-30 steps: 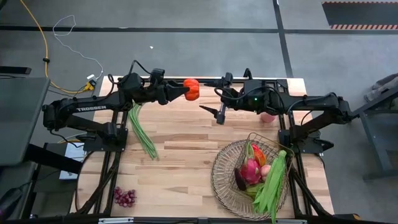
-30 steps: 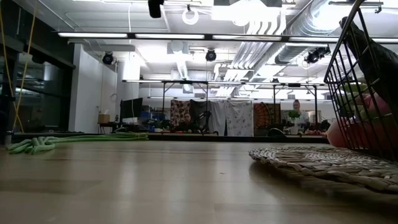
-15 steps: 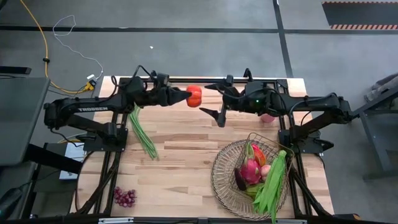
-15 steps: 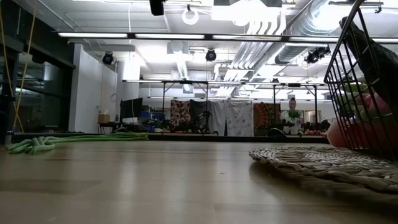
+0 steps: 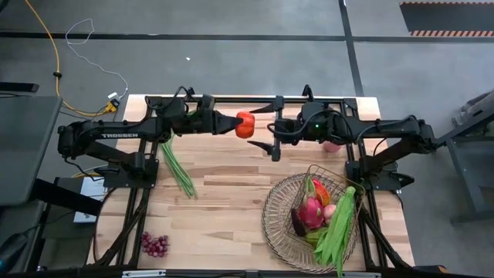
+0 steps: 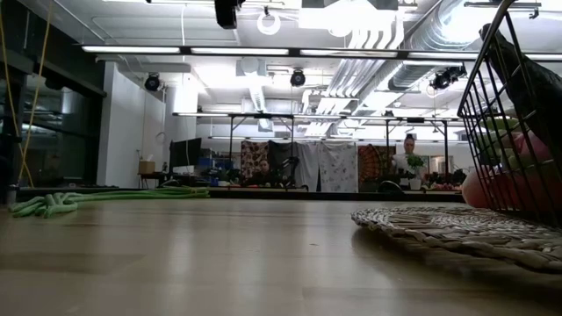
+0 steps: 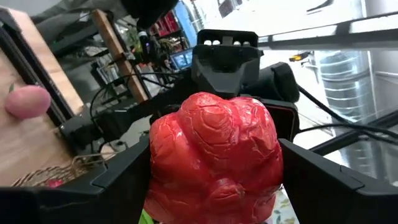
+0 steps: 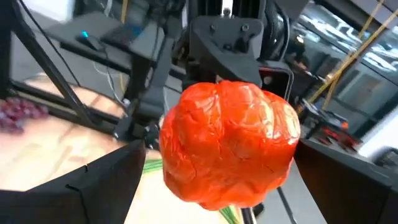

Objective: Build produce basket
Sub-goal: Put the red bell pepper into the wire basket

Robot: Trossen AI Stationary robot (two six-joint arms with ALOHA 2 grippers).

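Note:
The orange-red pumpkin (image 5: 245, 123) hangs in the air above the table's far middle, in my left gripper (image 5: 235, 123), which is shut on it. My right gripper (image 5: 258, 126) faces it from the right, open wide. Its two fingers stand on either side of the pumpkin (image 8: 230, 146) with gaps, touching nothing. The wire basket on a round tan mat (image 5: 275, 224) sits at the near right and holds a pink dragon fruit (image 5: 311, 210), a green bean bunch (image 5: 340, 224), a red pepper and an eggplant. A second bean bunch (image 5: 177, 162) and purple grapes (image 5: 154, 245) lie on the table. My left gripper pinches the pumpkin's two opposite sides (image 7: 163, 163) between its fingers (image 7: 118, 180), coming level from the table's left. The pumpkin is lifted clear of the table and sticks out past the fingertips toward my right gripper.
The black wire basket (image 5: 328, 185) stands on the mat and holds the produce. A pink peach (image 5: 333, 145) lies on the table under my right arm. The low view shows the bean bunch (image 6: 53, 204), the woven mat (image 6: 457, 230) and bare wood between them.
My left gripper has carried the pumpkin toward the table's right and a little toward the near edge, keeping hold. My right gripper has turned to face it, and its fingers now stand on either side of the pumpkin.

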